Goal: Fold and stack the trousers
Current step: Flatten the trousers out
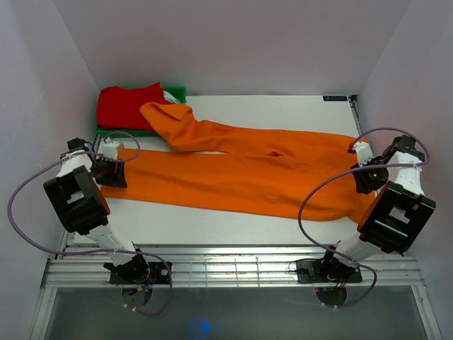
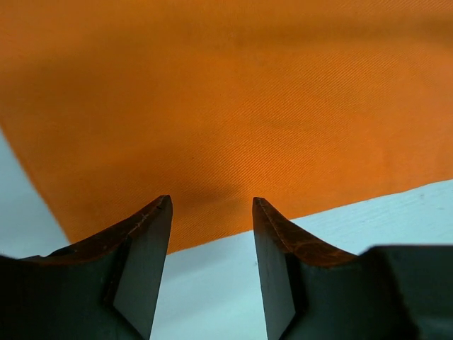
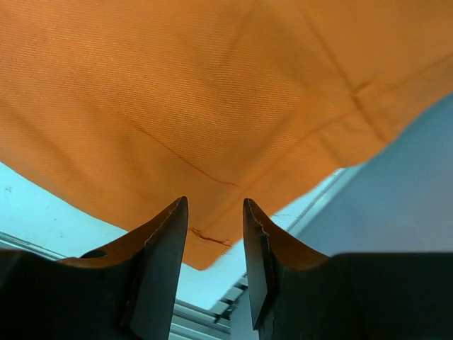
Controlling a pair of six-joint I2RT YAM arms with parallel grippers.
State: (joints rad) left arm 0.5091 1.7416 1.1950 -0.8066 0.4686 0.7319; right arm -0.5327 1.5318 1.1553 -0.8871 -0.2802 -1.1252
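Orange trousers (image 1: 241,170) lie spread across the white table, waist at the right, one leg running to the left edge, the other bent up toward the back left. My left gripper (image 1: 117,168) is open at the hem of the near leg (image 2: 212,113); the cloth edge runs between its fingertips (image 2: 159,212), not pinched. My right gripper (image 1: 361,170) is open at the waist corner (image 3: 212,241), which sits between and beyond its tips, not pinched.
A green tray (image 1: 178,93) with folded red cloth (image 1: 127,105) stands at the back left, under the end of the bent leg. Grey walls close in on both sides. A slatted metal rail (image 1: 233,269) runs along the near edge.
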